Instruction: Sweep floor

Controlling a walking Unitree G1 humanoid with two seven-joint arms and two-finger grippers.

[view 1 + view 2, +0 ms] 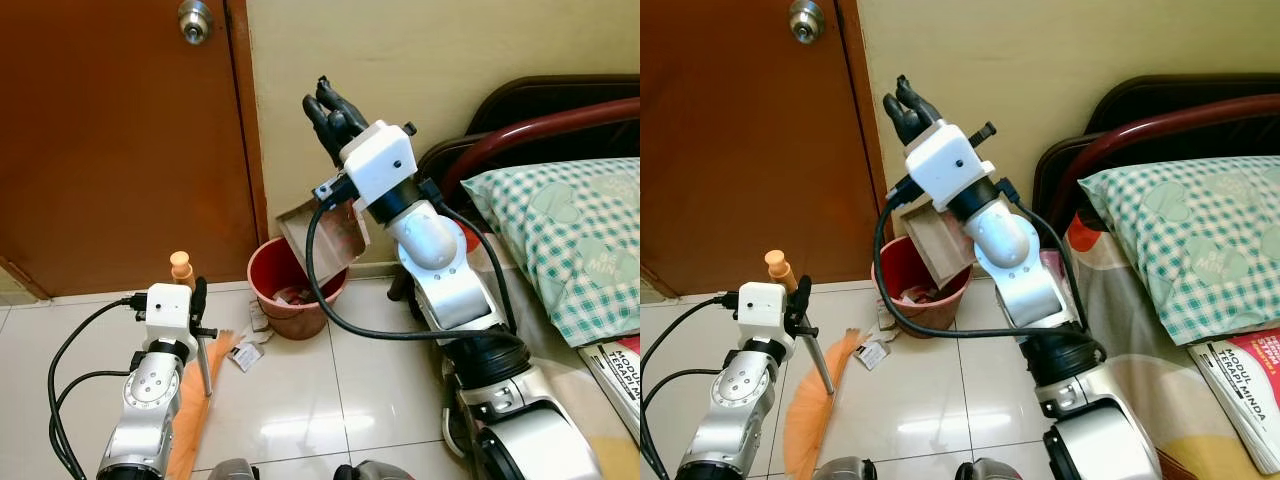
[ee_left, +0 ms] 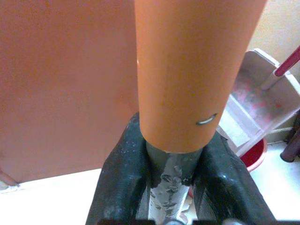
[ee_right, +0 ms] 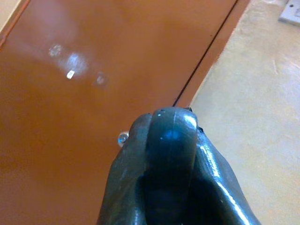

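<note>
My left gripper point(image 1: 198, 300) is shut on a broom with an orange handle point(image 2: 194, 70), held low over the white tiles. Its orange bristles point(image 1: 810, 405) fan out on the floor beside my left arm. My right gripper point(image 1: 330, 105) is raised high against the wall, fingers closed around a dark rounded handle end point(image 3: 169, 140). Below that wrist a grey dustpan point(image 1: 328, 238) hangs tilted, its mouth over a red bin point(image 1: 290, 295) that holds some rubbish. The dustpan's stem is hidden behind my wrist.
A brown door point(image 1: 120, 140) with a round knob point(image 1: 194, 18) fills the left. To the right is a bed with a checked pillow point(image 1: 565, 235) and a book point(image 1: 620, 370). Paper scraps point(image 1: 245, 352) lie on the tiles by the bin.
</note>
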